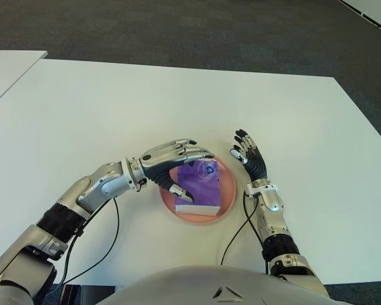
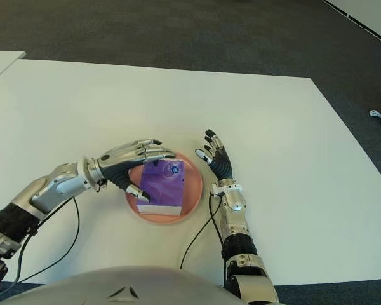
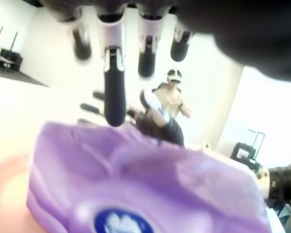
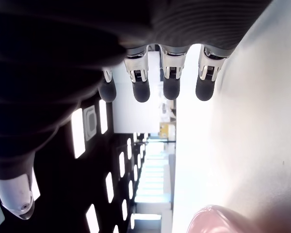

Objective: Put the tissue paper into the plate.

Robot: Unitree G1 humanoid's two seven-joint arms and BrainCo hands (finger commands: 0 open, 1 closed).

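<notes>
Left eye view: tissue pack (image 1: 202, 187) lies inside the plate (image 1: 227, 204). Left hand (image 1: 178, 162) hovers above it, fingers extended, gripping nothing. Right hand (image 1: 249, 154) shows beside the plate's right, fingers spread.

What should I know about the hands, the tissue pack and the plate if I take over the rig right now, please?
Left hand: open, fingers spread above the purple tissue pack, not gripping it.
Right hand: open, empty, beside the plate on its right.
Tissue pack lies inside the pink plate on the white table.
Done: tissue is in the plate.
Left: draw the left hand clear.
</notes>
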